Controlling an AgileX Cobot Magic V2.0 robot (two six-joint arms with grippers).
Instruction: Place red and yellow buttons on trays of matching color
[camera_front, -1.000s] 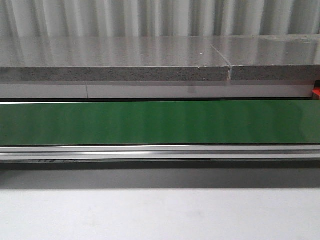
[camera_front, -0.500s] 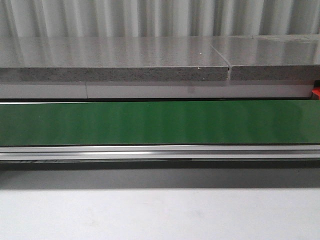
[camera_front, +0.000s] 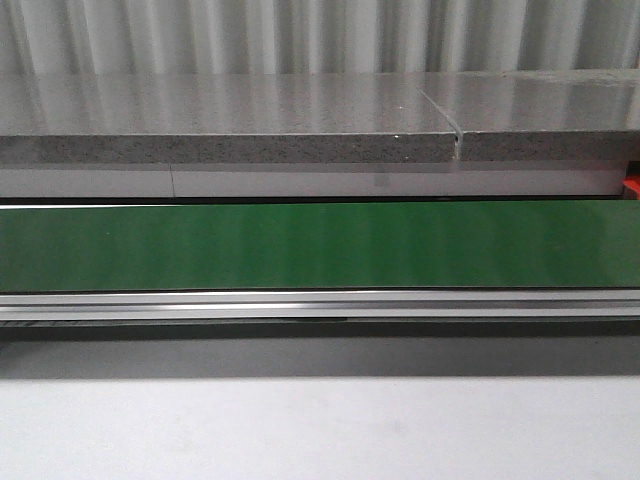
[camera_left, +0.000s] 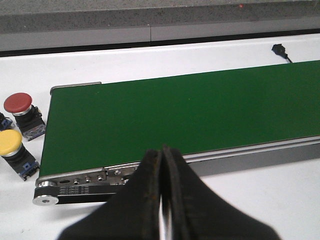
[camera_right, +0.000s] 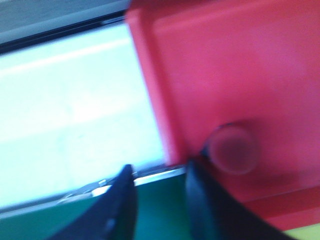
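I'm eyeing the rigid red mushroom-head push button (camera_left: 19, 103) at frame left; left claw (camera_left: 162, 156) clenched empty, grabbing its blocky base looks safest.

Industrial test bench around me, green conveyor belt (camera_front: 320, 245) on aluminium rail (camera_front: 320, 303), speckled stone slab (camera_front: 230, 125), corrugated metal wall (camera_front: 300, 35), white tabletop (camera_front: 320, 430)
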